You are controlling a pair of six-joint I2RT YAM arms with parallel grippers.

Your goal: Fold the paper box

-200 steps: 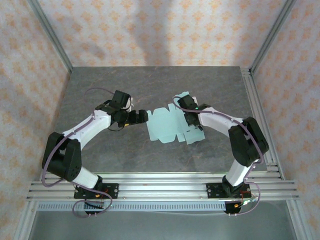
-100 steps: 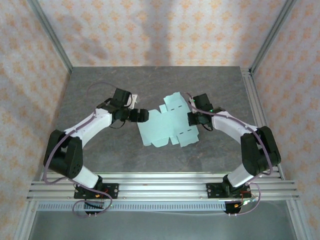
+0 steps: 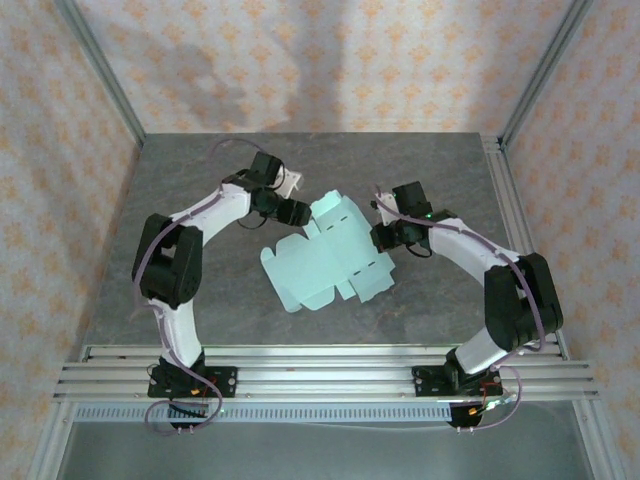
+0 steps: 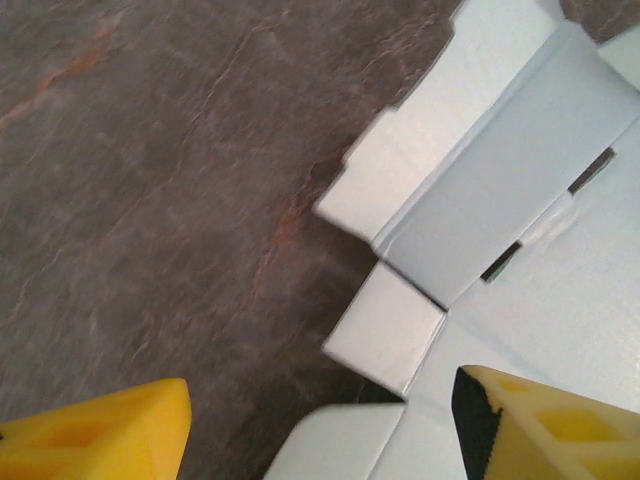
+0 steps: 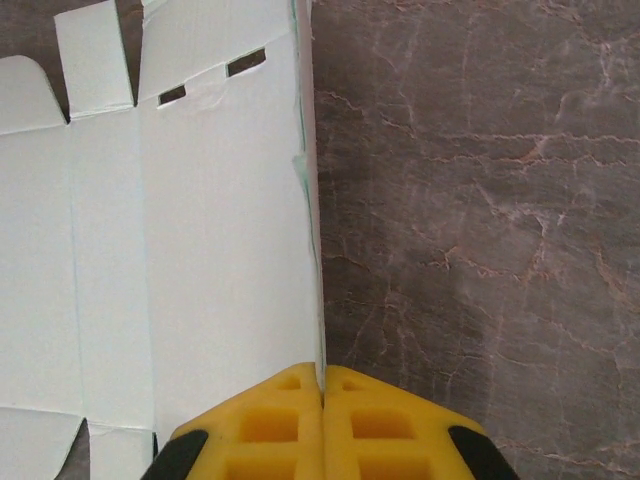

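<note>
Mint paper box (image 3: 325, 258) — unfolded sheet — edge pinched by right pincer (image 5: 322, 380).

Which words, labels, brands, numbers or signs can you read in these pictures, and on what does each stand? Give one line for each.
No text can be read anywhere.
The paper box is plain pale card with slots and creases, no print.
The yellow fingers carry no lettering.
The wall bears an orange ornament pattern, not writing.
</note>
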